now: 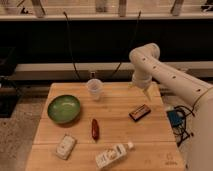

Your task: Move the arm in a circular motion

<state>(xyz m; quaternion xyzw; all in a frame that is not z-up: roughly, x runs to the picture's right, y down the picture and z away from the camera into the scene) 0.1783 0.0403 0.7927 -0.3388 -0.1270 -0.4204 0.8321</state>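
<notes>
The fingers [148,93], seemingly empty, hang over the table's [115,125] back right; the arm [165,75] leaves frame right.

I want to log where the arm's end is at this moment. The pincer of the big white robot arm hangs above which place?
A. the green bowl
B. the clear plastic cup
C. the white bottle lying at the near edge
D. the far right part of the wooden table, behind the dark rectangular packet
D: the pincer hangs over the wooden table's far right part, behind the dark rectangular packet.
</notes>
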